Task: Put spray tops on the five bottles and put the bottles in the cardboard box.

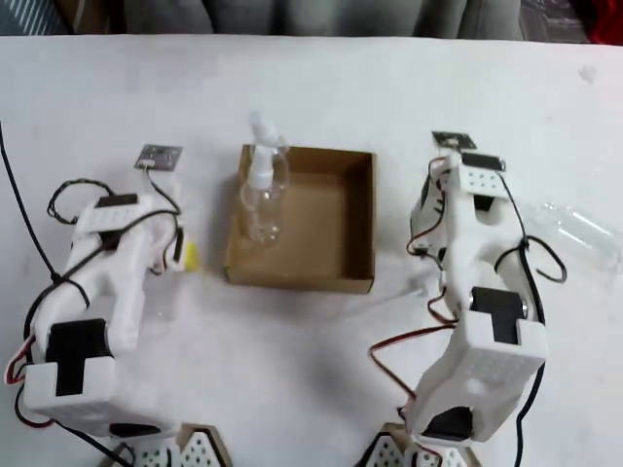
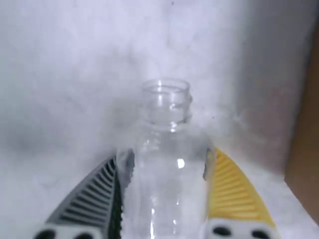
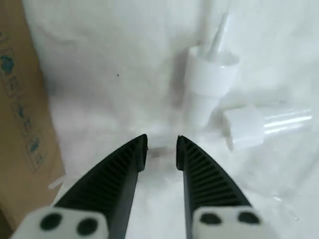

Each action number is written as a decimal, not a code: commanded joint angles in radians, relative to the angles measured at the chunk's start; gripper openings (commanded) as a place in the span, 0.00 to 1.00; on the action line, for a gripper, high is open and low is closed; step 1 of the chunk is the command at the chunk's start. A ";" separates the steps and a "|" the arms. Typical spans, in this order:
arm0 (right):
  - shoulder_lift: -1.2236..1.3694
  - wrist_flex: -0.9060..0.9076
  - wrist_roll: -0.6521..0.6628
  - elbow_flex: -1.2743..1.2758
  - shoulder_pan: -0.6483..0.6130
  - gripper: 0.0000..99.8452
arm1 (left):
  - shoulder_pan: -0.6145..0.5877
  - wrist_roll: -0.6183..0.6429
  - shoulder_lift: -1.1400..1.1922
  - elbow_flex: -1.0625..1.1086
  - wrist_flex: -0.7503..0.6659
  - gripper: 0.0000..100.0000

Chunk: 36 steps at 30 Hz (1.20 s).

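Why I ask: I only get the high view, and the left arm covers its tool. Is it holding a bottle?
Observer: Yes, the left tool is shut on a clear bottle, gripped at the body.
Operator: Does it have a spray top?
Observer: No, its neck is open and bare.
Operator: Where is a loose top?
Observer: A white spray top lies on the table just ahead of the right tool, which is open and empty.
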 commanded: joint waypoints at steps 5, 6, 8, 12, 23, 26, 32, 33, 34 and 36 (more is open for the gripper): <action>-0.147 0.188 -0.009 -0.057 0.061 0.08 | 0.001 0.011 -0.053 -0.005 -0.040 0.02; -0.166 0.194 -0.009 -0.029 0.071 0.08 | 0.001 0.011 -0.053 -0.005 -0.040 0.02; -0.214 0.185 -0.009 0.044 0.082 0.08 | 0.001 0.011 -0.053 -0.005 -0.040 0.02; -0.315 0.085 -0.023 0.221 0.076 0.08 | 0.001 0.011 -0.053 -0.005 -0.040 0.02; -0.361 -0.163 -0.373 0.384 0.042 0.08 | 0.001 0.011 -0.053 -0.005 -0.040 0.02; -0.364 -0.162 -0.437 0.364 0.044 0.08 | 0.001 0.011 -0.053 -0.005 -0.040 0.02; -0.354 -0.191 -0.549 0.367 0.025 0.11 | 0.002 0.011 -0.053 -0.005 -0.040 0.02; -0.352 -0.193 -0.560 0.367 0.025 0.12 | 0.002 0.011 -0.053 -0.005 -0.040 0.02; -0.352 -0.197 -0.565 0.367 0.022 0.12 | 0.002 0.011 -0.053 -0.005 -0.040 0.02; -0.352 -0.225 -0.571 0.384 0.015 0.12 | 0.002 0.011 -0.053 -0.005 -0.040 0.02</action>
